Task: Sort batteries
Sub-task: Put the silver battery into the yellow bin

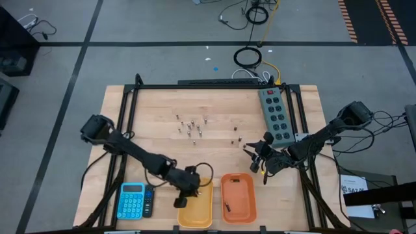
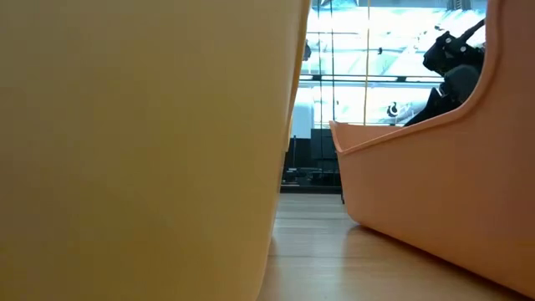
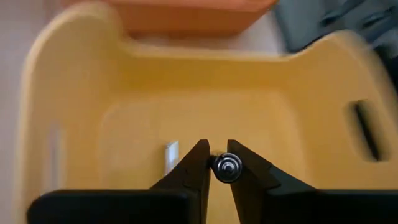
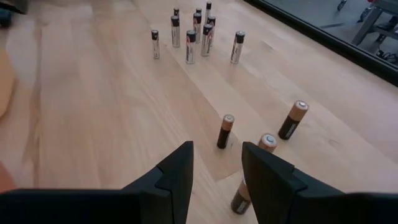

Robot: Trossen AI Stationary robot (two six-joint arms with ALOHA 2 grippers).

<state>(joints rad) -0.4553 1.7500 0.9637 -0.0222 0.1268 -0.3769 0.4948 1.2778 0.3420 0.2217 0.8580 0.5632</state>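
Several silvery batteries (image 1: 192, 127) stand upright in a cluster on the wooden table; they also show in the right wrist view (image 4: 193, 31). Four dark copper-topped batteries (image 4: 225, 130) stand near my right gripper (image 4: 217, 149), which is open and empty just short of them (image 1: 257, 153). My left gripper (image 1: 184, 198) hovers over the yellow tray (image 1: 198, 211), shut on a silvery battery (image 3: 227, 167). A pale battery (image 3: 171, 155) lies in the yellow tray. A dark battery (image 1: 227, 207) lies in the orange tray (image 1: 238, 195). My left gripper pinches the silvery battery between its two fingers (image 3: 193, 168). The battery's round end (image 3: 227, 165) faces the wrist camera, so it lies along the fingers. The fingers point down at the yellow tray's floor, and the battery is clear of it.
A blue calculator (image 1: 132, 200) lies left of the yellow tray. A grey power strip (image 1: 275, 114) lies at the back right. The low view shows the yellow tray's wall (image 2: 142, 150) and the orange tray (image 2: 435, 192) close up. Bare wood lies between the cluster and the trays.
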